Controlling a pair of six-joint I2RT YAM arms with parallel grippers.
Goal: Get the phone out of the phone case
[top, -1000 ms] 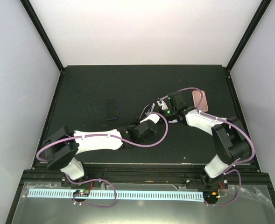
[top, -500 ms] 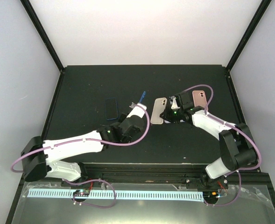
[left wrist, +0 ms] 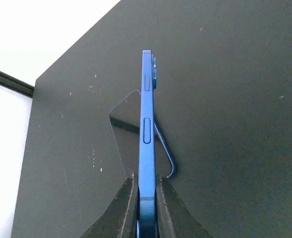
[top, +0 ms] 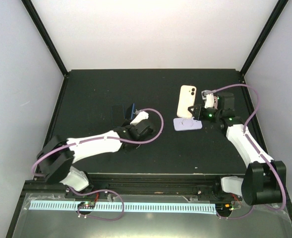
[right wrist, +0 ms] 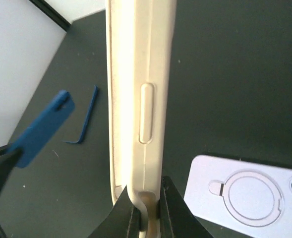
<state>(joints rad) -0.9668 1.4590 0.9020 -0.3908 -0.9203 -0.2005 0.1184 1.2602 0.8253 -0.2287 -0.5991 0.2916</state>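
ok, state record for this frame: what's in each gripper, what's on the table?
left gripper: shut on blue phone, held edge-on, out of its case
right gripper: shut on cream phone case, lifted; empty
blue-rimmed phone: screen up, flat on table, beside the left gripper
lilac case: flat on table, just near side of the cream phone case
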